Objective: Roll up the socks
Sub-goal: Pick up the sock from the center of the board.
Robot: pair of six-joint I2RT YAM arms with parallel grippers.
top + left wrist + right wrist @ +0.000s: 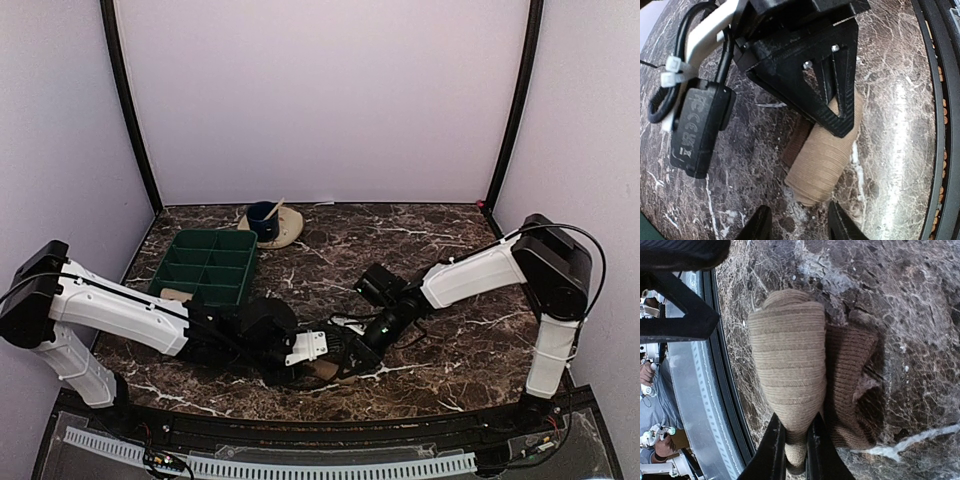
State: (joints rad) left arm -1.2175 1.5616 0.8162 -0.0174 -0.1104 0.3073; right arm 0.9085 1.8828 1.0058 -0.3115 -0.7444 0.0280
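Socks [787,365] lie as one tan roll, right fingers [771,452] pinching its end, left fingers [759,226] spread, empty.

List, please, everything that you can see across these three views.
sock roll: one, tan with a darker brown flap, on the table near its front edge.
tan item: one, by the tray's near left corner; too small to identify.
tray: one, green, with compartments, left of centre.
saucer: one, beige, at the back.
cup: one, blue, on the saucer.
table: one, dark marble.
left gripper: black, open, at one end of the roll.
right gripper: black, shut on the roll's other end.
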